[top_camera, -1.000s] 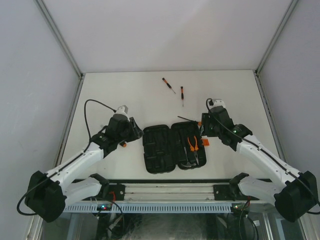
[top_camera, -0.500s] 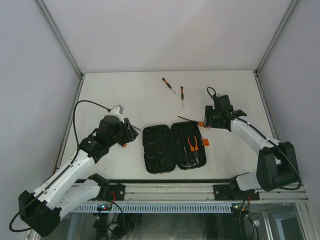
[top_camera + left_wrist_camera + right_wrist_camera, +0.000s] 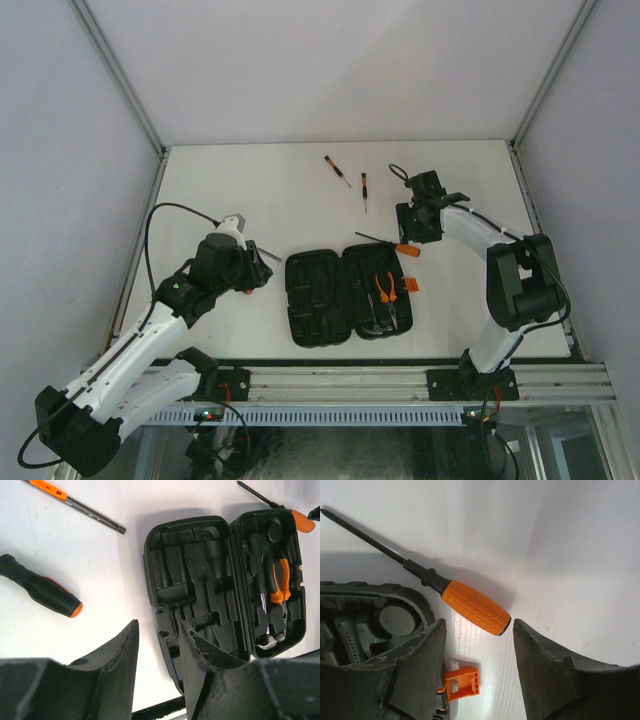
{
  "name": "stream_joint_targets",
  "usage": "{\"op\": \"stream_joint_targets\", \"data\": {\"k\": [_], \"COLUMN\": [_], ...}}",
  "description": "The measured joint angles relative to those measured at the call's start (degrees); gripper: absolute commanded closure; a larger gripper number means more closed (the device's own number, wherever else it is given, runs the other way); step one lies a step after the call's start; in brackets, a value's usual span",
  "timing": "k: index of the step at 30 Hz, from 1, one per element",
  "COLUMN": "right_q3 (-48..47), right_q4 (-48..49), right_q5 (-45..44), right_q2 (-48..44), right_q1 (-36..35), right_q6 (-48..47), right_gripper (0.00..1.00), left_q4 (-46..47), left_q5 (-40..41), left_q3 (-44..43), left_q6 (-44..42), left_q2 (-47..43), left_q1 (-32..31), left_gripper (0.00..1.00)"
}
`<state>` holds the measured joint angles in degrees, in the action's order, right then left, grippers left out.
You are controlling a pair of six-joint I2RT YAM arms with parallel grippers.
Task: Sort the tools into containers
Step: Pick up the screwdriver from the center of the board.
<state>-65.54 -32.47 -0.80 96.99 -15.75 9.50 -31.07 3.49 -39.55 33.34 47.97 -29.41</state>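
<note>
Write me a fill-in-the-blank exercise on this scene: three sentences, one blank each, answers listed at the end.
1. The black case lies ___, with both halves flat.
2. The pliers sit in the case's ___ half.
3. The large screwdriver just outside the case has an ___ handle.
Missing words: open, right, orange.
</note>
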Motion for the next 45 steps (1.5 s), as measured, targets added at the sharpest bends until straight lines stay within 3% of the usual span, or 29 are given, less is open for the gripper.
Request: {"op": "stream_joint_targets", "data": {"k": [25, 45], "right_q3": [-6.6, -5.9], "right_q4": [-6.1, -6.6], "right_q5": [1.1, -0.5], "right_q2": [11.7, 9.4], "right_q1": [-1.5, -2.2], "right_q6": [-4.7, -3.6], "right_gripper": [0.58, 0.97], "left_q4": [0.0, 0.1], "left_q5": [-0.8, -1.2], "left_q3": [0.0, 0.0], "left_q6": [0.0, 0.1], "left_q2": [0.8, -2.1], "left_q1": [0.8, 3.1], "left_gripper": [0.59, 0.57]}}
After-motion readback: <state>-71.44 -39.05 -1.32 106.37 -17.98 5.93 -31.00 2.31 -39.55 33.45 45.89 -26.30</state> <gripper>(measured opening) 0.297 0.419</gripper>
